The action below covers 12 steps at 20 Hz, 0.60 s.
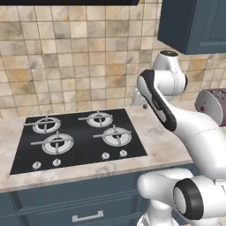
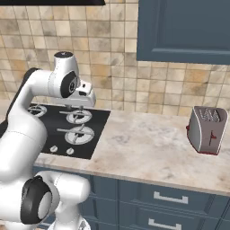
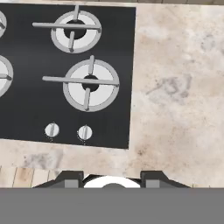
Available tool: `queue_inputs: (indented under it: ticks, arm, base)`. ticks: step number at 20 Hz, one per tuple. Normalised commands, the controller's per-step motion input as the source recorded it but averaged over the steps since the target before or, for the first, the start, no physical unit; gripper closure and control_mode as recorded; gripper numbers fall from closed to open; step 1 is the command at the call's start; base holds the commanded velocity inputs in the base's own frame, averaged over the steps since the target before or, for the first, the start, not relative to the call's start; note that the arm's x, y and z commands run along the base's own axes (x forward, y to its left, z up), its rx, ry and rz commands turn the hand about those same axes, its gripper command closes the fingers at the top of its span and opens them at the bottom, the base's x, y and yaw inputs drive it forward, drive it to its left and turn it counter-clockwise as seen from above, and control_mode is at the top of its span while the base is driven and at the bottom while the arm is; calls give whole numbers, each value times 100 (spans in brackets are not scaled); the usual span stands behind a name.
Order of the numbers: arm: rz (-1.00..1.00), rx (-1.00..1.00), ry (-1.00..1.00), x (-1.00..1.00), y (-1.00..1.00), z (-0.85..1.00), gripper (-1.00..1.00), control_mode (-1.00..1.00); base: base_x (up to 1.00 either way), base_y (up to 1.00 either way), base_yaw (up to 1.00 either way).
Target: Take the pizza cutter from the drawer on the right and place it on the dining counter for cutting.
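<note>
The marbled worktop (image 2: 148, 148) carries a black hob (image 1: 79, 139) and a toaster (image 2: 207, 130).

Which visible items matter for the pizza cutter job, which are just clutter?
Job-related: gripper, above the worktop, nothing between its fingers; drawers below, shut.

Just there: hob, toaster, wall cabinet, tiled wall.

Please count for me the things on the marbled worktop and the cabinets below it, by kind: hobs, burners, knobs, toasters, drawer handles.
Hob: 1
Burners: 4
Knobs: 4
Toaster: 1
Silver drawer handles: 3 visible across both base views
Total: 13
</note>
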Motion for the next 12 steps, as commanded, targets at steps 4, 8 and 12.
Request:
queue_inputs:
  ticks: [4, 8, 12]
  arm:
    - [0, 4, -1, -20, -37, -5, -100, -100]
    - [-3, 9, 0, -44, -99, -24, -100, -100]
    - [-22, 13, 0, -52, -97, -33, -100, -100]
  base:
    - [0, 0, 0]
    - [0, 0, 0]
    - [0, 0, 0]
